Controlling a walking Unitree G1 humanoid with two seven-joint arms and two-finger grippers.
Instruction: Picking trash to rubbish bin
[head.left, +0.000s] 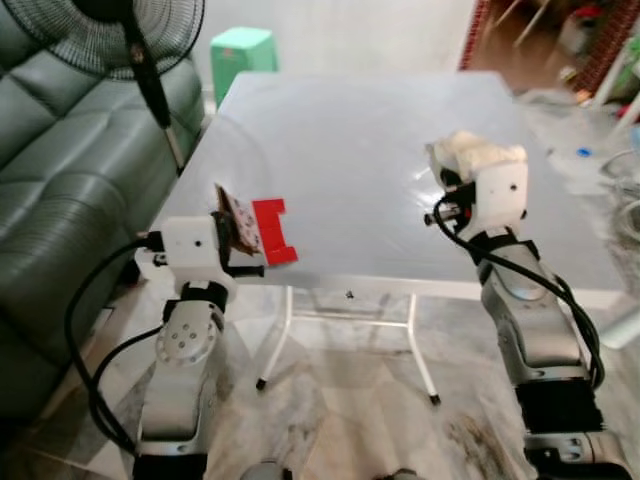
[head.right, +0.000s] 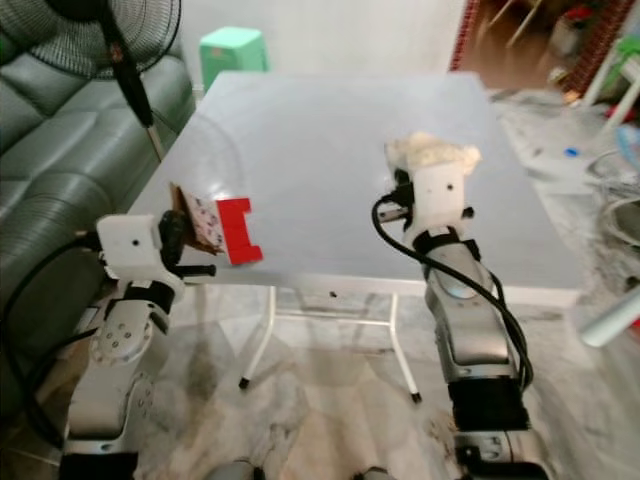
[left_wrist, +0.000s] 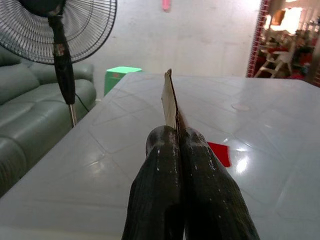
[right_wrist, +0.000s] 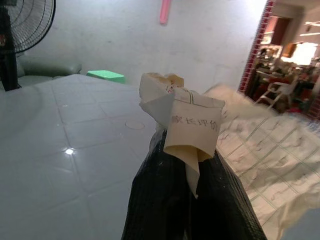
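Red-and-patterned card (head.left: 255, 228) clenched edge-on in the left gripper (left_wrist: 172, 137), over the grey table's (head.left: 340, 150) near-left edge. Crumpled white paper (right_wrist: 182, 125) pinched tight by the right gripper (right_wrist: 190, 165), above the near-right part.

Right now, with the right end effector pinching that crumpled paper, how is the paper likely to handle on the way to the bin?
The crumpled paper looks light and floppy: loose sheets spill sideways past the right end effector, unsupported. It will probably sag or flutter when moved. The folded wad between the fingers seems firmly pinched, so slipping looks unlikely, though thin paper could tear if snagged.
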